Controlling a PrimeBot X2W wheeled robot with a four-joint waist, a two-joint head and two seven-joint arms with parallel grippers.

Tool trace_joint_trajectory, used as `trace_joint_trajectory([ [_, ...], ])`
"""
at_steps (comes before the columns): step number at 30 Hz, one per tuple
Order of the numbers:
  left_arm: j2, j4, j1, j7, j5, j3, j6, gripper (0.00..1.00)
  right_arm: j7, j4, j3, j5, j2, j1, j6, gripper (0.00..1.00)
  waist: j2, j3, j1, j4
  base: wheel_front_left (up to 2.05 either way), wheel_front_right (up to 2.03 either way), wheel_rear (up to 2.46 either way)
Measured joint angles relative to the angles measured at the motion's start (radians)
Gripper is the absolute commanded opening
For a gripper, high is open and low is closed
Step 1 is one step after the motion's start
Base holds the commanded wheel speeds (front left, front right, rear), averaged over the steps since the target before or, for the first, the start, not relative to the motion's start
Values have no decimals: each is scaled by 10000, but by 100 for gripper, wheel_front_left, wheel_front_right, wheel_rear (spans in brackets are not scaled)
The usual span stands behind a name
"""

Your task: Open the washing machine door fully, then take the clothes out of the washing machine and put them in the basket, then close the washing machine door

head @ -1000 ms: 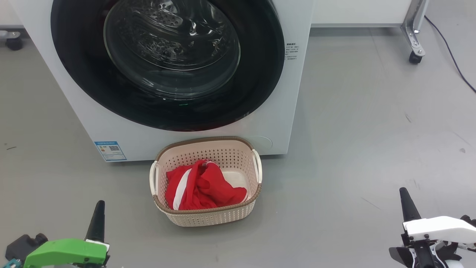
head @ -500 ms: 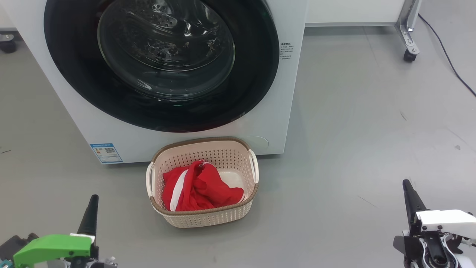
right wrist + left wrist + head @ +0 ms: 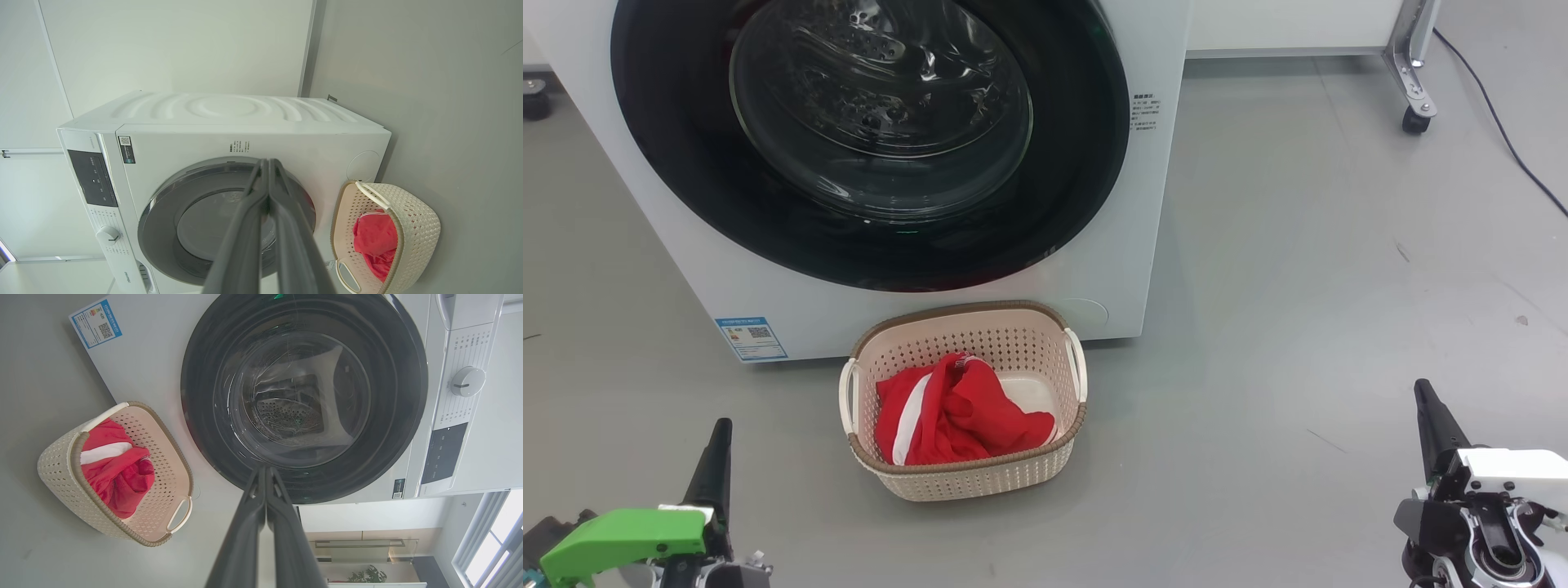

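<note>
Washer (image 3: 1152, 204) on floor (image 3: 1298, 286); door (image 3: 874, 122) flush in its front. Sticker (image 3: 751, 337) at the front's lower left corner. Basket (image 3: 980, 482) on floor just before the washer, below the door, right of the sticker. Clothes (image 3: 956, 412) in basket, toward its left side. Wheeled frame leg (image 3: 1413, 73) behind and right of washer; cable (image 3: 1503, 131) on floor right of it. Left gripper (image 3: 717, 441) before and left of basket; right gripper (image 3: 1425, 400) well to its right.
</note>
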Motion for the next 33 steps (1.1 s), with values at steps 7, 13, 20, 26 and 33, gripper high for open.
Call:
trace_joint_trajectory([
  [7,0,10,0,0,0,10,0,0,10,56,-8,-2,2,-32,59,0,0,-2,0,-1,0,0,0],
  [13,-4,10,-1,2,0,21,0,0,12,98,-13,-2,2,-61,61,0,0,-3,0,-1,0,0,0],
  [20,-6,10,-1,2,0,44,0,0,12,136,-21,-2,2,-73,63,0,0,-4,0,-1,0,0,0],
  [26,-8,10,-1,2,0,50,0,0,13,171,-27,-2,4,-143,69,0,0,-5,0,-1,0,0,0],
  [33,-12,8,-2,2,0,56,0,0,84,201,-40,-2,4,-151,71,0,0,-5,1,-2,0,0,0],
])
